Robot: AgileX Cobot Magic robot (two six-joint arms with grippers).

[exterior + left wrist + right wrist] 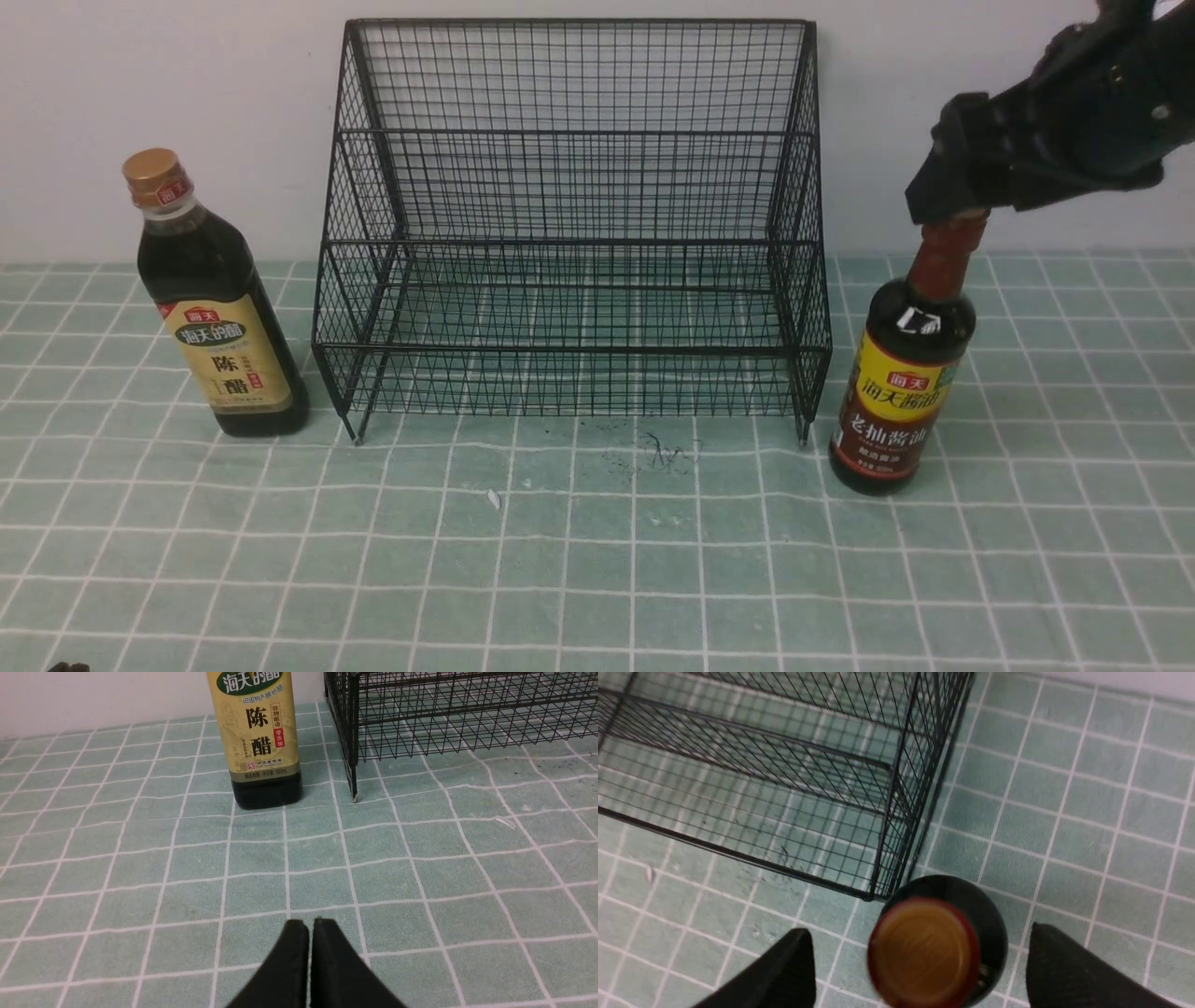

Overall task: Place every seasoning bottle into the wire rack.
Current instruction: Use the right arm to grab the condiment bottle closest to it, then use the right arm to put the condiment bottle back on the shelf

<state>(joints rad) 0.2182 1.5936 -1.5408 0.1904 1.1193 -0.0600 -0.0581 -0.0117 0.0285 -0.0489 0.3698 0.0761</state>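
Black wire-mesh metal rack [579, 350]: thin, matt. Gold-capped dark bottle [217, 308] and red-necked dark bottle [910, 373]: glossy, smooth. Green checked tablecloth [597, 579]: matt, slightly rough.

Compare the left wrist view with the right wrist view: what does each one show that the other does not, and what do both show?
Only the left wrist view: the lower part of the dark-liquid bottle with a beige label, and the shut left gripper. Only the right wrist view: the round brown cap of the red-necked dark bottle, seen from above between the fingers of the open right gripper. Both: the black wire-mesh rack and the green tiled tablecloth.
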